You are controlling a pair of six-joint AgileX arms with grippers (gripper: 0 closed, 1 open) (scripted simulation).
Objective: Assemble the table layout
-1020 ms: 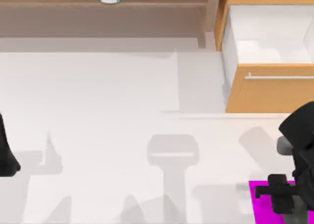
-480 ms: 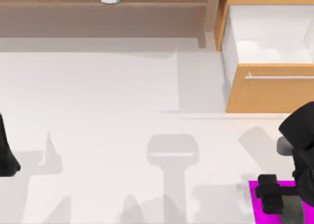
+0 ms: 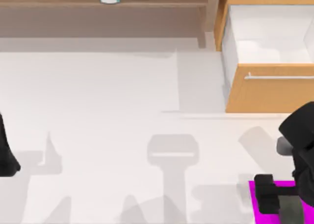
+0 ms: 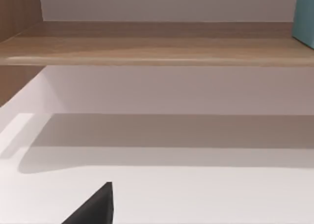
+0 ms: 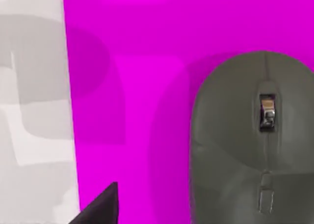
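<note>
A mouse [image 5: 250, 145] lies on a mat [image 3: 262, 211] at the near right corner of the surface [image 3: 98, 111], the drawer unit [image 3: 267, 89] behind it at right, a shelf [image 3: 98, 1] along the far edge.

Right pincer [image 3: 267, 194] hangs over a magenta mat [image 3: 260, 211] at the tabletop [image 3: 108, 111] front-right corner; left arm [image 3: 6, 155] at the left edge.
</note>
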